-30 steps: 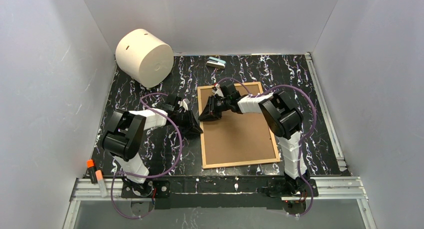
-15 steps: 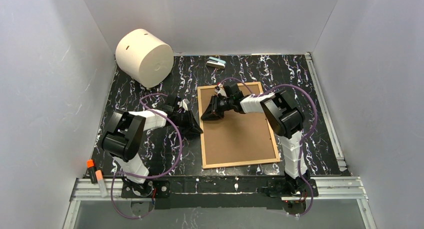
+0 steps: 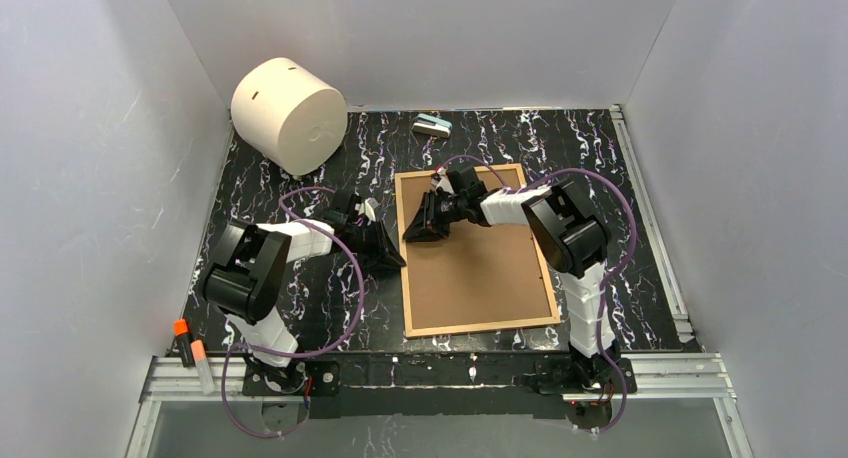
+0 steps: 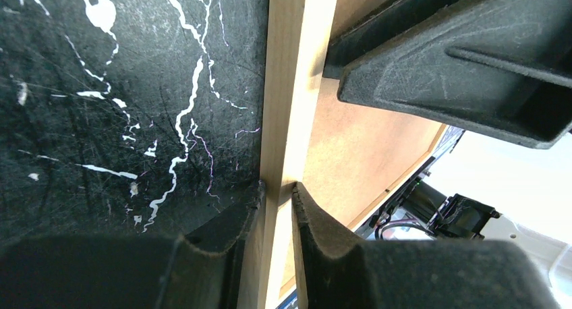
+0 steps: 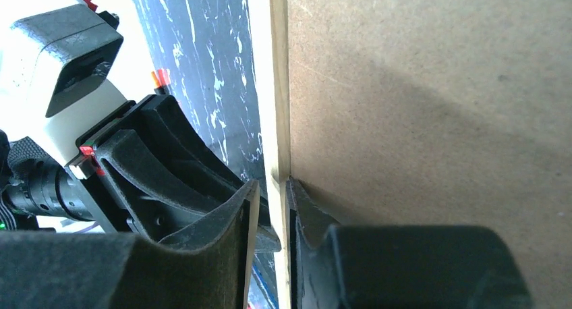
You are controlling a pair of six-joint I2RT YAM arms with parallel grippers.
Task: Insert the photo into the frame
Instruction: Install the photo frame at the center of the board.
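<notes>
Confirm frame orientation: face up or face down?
Face down. The frame lies flat with its plain brown back upward in the top view.

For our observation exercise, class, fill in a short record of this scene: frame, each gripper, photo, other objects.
Frame: large rectangular light-wood picture frame, brown fibreboard back upward, flat on black white-veined table
Left gripper: closed on frame's left wooden edge
Right gripper: slightly open at same edge, farther back
Photo: not visible
Also: big white cylinder, far left
</notes>
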